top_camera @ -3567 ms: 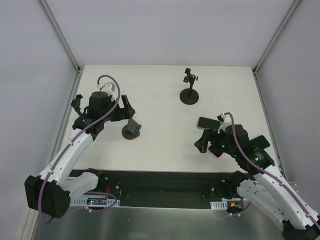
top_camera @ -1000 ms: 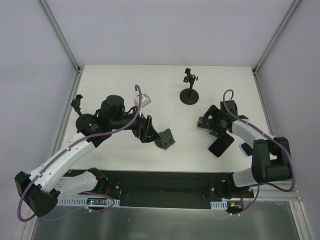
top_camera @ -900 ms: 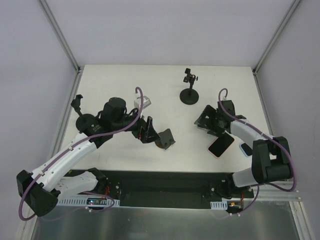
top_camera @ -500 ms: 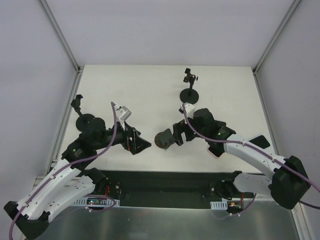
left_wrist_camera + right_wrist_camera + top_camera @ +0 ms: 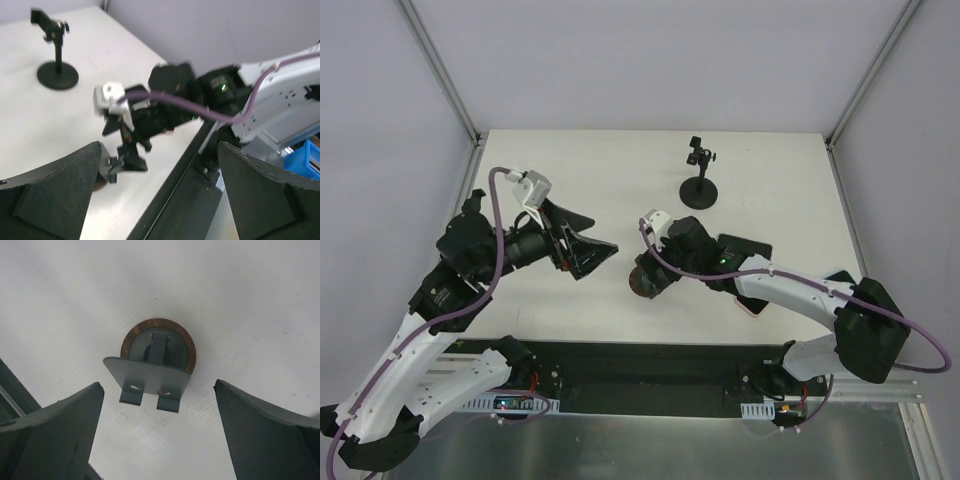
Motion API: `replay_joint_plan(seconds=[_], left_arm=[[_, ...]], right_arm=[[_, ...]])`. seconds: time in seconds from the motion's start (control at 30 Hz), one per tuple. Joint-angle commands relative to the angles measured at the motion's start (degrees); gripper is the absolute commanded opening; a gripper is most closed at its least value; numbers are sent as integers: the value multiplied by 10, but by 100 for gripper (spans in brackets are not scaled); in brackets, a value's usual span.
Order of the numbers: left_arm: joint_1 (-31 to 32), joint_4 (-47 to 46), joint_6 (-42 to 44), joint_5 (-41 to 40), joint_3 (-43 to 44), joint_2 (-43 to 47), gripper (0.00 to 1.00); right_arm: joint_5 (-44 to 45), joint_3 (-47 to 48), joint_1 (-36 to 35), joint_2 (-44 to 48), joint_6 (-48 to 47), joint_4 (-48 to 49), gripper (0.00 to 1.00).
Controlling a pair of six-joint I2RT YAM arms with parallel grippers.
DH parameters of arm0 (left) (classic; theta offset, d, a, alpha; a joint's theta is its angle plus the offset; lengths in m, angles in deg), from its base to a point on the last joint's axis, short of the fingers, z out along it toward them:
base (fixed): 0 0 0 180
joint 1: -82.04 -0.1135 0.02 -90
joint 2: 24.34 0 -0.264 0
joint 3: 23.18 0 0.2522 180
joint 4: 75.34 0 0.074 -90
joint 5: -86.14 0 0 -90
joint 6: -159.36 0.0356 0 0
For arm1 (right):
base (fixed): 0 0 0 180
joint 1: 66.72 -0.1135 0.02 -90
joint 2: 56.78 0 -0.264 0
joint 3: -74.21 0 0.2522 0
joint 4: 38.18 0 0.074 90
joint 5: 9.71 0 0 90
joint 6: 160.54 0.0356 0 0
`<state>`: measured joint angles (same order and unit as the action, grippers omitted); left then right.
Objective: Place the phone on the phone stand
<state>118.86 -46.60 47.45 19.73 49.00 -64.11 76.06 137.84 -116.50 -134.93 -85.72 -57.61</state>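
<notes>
Right wrist | right hand (image 5: 157,386) spread wide | phone stand (image 5: 148,376) beneath, upright

We carry our white-shelled, black-jointed left arm (image 5: 470,250) up from its base at the near left, elbow bent, the forearm rising toward the middle of the workspace. At its end our black two-finger left gripper (image 5: 595,248) points to the right, held above the surface, jaws spread wide; in the left wrist view its dark wedge-shaped fingers (image 5: 55,197) sit at opposite lower corners. Our matching white-and-black right arm (image 5: 790,290) stretches low from the near right toward the left, bent sharply at the elbow. Its black right gripper (image 5: 648,275) tips downward, jaws wide apart as well, the blunt grey fingers (image 5: 55,435) flanking the right wrist view
</notes>
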Motion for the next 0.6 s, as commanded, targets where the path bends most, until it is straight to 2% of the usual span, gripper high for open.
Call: replay_joint_plan(seconds=[0.0, 0.27, 0.5, 0.53, 0.57], left_arm=[[5, -26, 7, -42, 78, -22, 99], [5, -35, 64, -86, 101, -40, 99], [4, -38, 122, -143, 41, -22, 99], [4, -37, 126, -144, 36, -23, 99], [4, -38, 128, -145, 31, -24, 99]], right_arm=[[128, 43, -39, -38, 45, 17, 96], [216, 71, -82, -100, 88, 8, 96], [233, 70, -92, -118, 108, 17, 99], [232, 70, -94, -122, 108, 19, 99], [233, 71, -94, -124, 110, 22, 95]])
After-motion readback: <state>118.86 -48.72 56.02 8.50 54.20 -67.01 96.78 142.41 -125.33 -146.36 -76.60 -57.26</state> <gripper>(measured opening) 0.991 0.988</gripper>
